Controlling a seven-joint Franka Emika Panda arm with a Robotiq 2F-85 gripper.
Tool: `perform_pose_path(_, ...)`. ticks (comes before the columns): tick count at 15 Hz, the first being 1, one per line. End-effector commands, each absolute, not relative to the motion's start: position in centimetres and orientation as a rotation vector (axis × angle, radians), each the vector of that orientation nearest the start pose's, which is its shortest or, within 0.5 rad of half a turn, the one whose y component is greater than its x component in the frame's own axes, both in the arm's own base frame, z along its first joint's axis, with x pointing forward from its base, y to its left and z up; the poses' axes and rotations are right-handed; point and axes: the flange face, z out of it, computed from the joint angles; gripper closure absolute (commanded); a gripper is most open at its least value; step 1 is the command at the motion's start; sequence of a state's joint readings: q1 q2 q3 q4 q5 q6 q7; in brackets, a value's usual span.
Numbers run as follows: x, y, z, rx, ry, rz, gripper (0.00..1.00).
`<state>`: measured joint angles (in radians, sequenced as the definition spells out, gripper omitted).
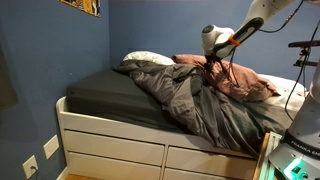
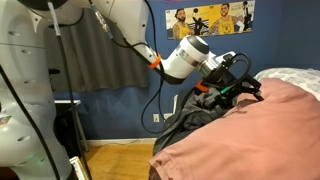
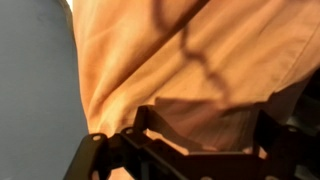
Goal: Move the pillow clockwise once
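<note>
Gripper (image 1: 214, 65) poised at the 9 o'clock edge of the pillow (image 1: 242, 82), which lies on the bed (image 1: 105, 95) at 3 o'clock of the comforter (image 1: 190, 102) and the white pillow (image 1: 147, 58). In the wrist view we see the finger links set wide apart at 6 o'clock, with wrinkled pillow cloth filling the field from 12 to 3 o'clock. No fold shows between them, so we read the jaws as wide and holding nothing. For the clockwise turn we judge it best to sink the fingers into a firm ridge of cloth near this edge, close fully, lift only slightly, and sweep in an arc about the pillow's middle. A soft case is likely to stretch and slip, and the comforter touching it at 9 o'clock may drag along, so we would move slowly.
</note>
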<state>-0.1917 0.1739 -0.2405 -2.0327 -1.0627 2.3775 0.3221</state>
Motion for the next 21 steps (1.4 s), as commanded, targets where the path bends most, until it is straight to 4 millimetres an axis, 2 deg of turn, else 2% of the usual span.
perform_pose_path(1,54.4,-26.9,37.6,2.278,-0.027,0.065,0.00)
perform_pose_path(2,54.2,-27.1,37.2,2.284,-0.031,0.049,0.18)
perform_pose_path(3,54.1,-27.3,36.9,2.279,-0.033,0.038,0.26)
perform_pose_path(7,54.1,-27.3,36.6,2.278,-0.056,0.033,0.55)
perform_pose_path(14,54.0,-27.7,39.0,2.283,-0.157,0.097,0.99)
perform_pose_path(17,53.6,-28.4,41.6,2.284,-0.236,0.169,0.96)
perform_pose_path(18,53.4,-28.6,43.0,2.283,-0.268,0.198,0.99)
perform_pose_path(21,52.4,-29.5,48.6,2.242,-0.364,0.317,0.97)
